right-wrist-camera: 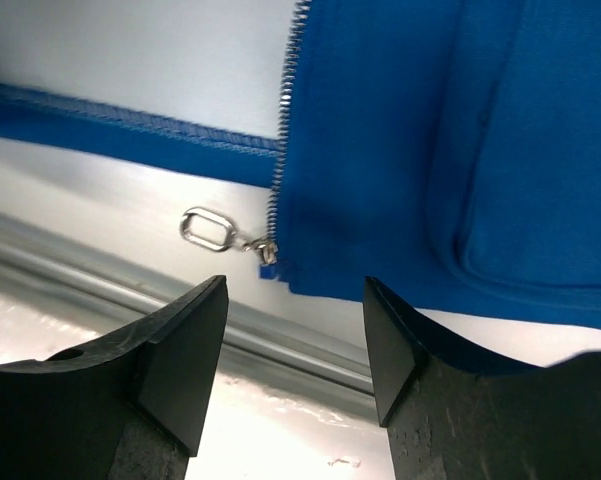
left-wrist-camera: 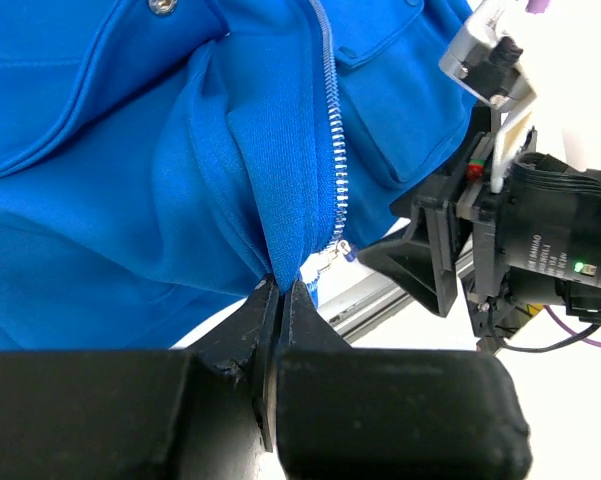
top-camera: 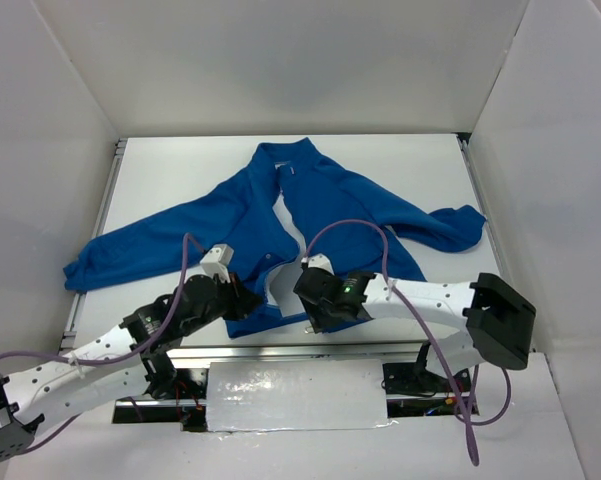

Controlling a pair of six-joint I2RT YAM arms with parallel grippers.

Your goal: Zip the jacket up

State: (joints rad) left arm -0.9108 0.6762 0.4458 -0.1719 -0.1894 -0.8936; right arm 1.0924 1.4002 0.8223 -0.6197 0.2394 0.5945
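Jacket: the small royal-blue fleece jacket (top-camera: 330, 205) lies spread on the white surface (top-camera: 180, 170), collar far from both jaws, front open.
Left jaws: pressed together, they pinch the jacket's bottom hem just beside the silver zipper teeth (left-wrist-camera: 335, 130).
Right jaws: wide apart, holding nothing, low at the near hem.
Zipper pull: the small silver oval ring (right-wrist-camera: 208, 228) lies just ahead of one right jaw tip, untouched.

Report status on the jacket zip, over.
Left gripper shut on jacket hem by the zipper. Right gripper open, just short of zipper pull. Jacket unzipped; nothing blocking the pull.
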